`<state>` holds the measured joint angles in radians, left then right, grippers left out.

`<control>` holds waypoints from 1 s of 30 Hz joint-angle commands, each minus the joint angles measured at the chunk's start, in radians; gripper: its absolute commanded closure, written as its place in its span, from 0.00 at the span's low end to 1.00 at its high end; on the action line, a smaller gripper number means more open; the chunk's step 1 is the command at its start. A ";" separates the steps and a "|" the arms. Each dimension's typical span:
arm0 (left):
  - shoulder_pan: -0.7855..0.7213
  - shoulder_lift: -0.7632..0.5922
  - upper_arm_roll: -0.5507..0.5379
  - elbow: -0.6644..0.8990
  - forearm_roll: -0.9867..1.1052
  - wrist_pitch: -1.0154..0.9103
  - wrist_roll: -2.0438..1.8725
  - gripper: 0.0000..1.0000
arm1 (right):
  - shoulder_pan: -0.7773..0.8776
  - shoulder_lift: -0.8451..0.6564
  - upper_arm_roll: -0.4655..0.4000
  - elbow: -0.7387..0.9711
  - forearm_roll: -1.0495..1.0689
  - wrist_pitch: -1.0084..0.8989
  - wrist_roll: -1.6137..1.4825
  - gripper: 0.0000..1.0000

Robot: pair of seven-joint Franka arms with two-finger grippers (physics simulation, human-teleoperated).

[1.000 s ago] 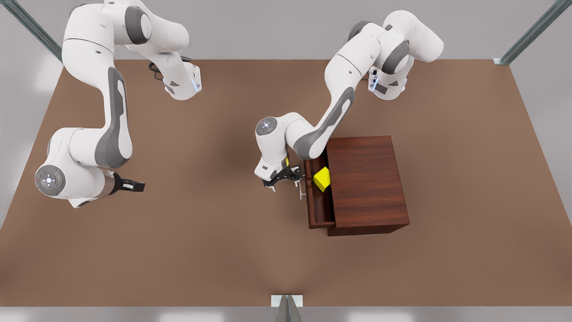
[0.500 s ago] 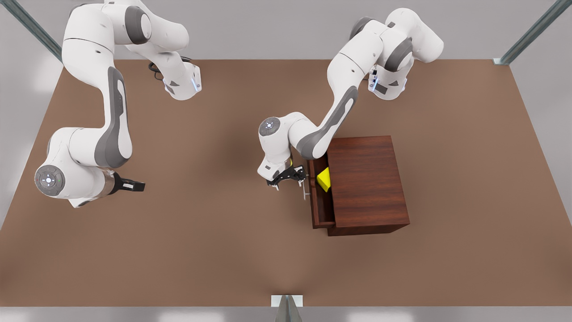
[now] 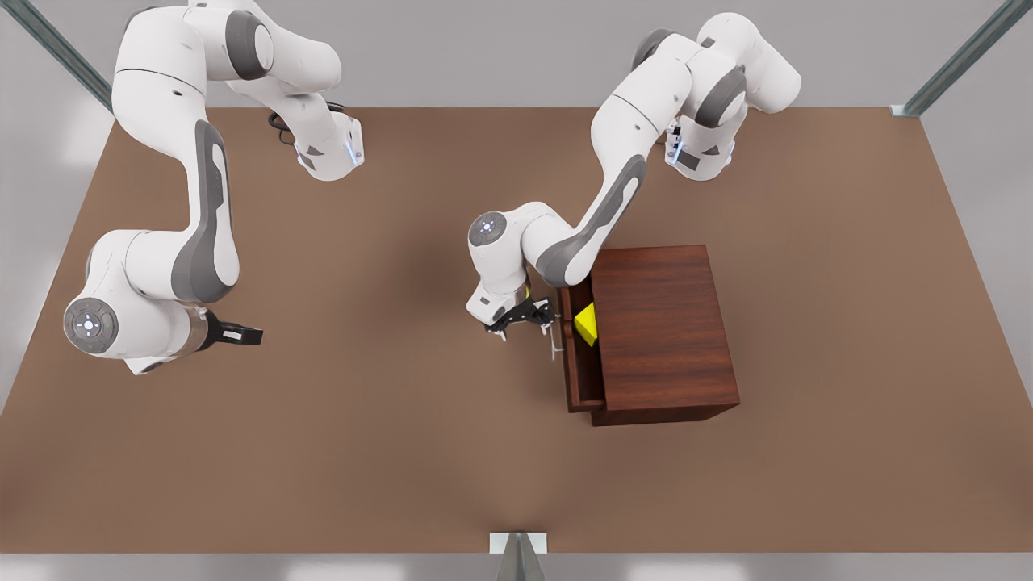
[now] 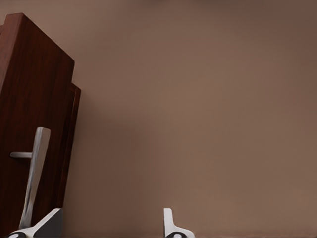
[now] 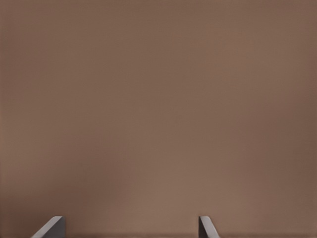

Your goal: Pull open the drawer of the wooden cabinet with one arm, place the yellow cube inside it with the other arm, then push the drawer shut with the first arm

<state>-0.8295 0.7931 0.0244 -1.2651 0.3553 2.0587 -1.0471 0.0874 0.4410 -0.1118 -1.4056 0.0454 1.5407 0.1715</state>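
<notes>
The wooden cabinet [image 3: 662, 331] stands at the front view's right of centre. Its drawer [image 3: 578, 379] sticks out a little toward the front view's left. The yellow cube [image 3: 587, 324] lies in the drawer, partly hidden under the cabinet top. My left gripper [image 3: 522, 317] is open at the silver handle [image 3: 554, 340]. In the left wrist view the handle [image 4: 34, 173] touches one fingertip [image 4: 47, 224] of the left gripper [image 4: 109, 229], on the drawer front [image 4: 29, 124]. My right gripper [image 3: 242, 333] waits, open, far off at the front view's left, its fingertips [image 5: 52, 227] over bare table.
The brown table [image 3: 403, 420] is bare around the cabinet. Both arm bases stand at the far edge. Metal frame posts rise at the far corners, and a small bracket [image 3: 518, 542] sits at the near edge.
The left gripper has moved toward the cabinet, and the drawer has slid further in. Less of the yellow cube shows now. The right arm has not moved.
</notes>
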 commanded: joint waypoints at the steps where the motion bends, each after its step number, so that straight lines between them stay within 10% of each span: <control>1: 0.001 -0.006 0.000 -0.005 0.001 -0.008 0.071 0.00 | 0.000 -0.001 0.000 0.000 0.001 -0.001 0.000 0.00; 23: 0.055 -0.110 0.005 -0.151 0.002 -0.015 0.156 0.00 | 0.000 -0.010 -0.009 0.119 0.031 -0.217 -0.009 0.00; 30: 0.055 -0.120 0.016 -0.154 0.007 -0.058 0.165 0.00 | 0.000 -0.212 -0.008 -0.229 0.031 -0.062 -0.024 0.00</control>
<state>-0.7751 0.6757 0.0393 -1.4185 0.3601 2.0207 -0.9236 0.0868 0.2613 -0.1195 -1.5820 0.0753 1.3925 0.1629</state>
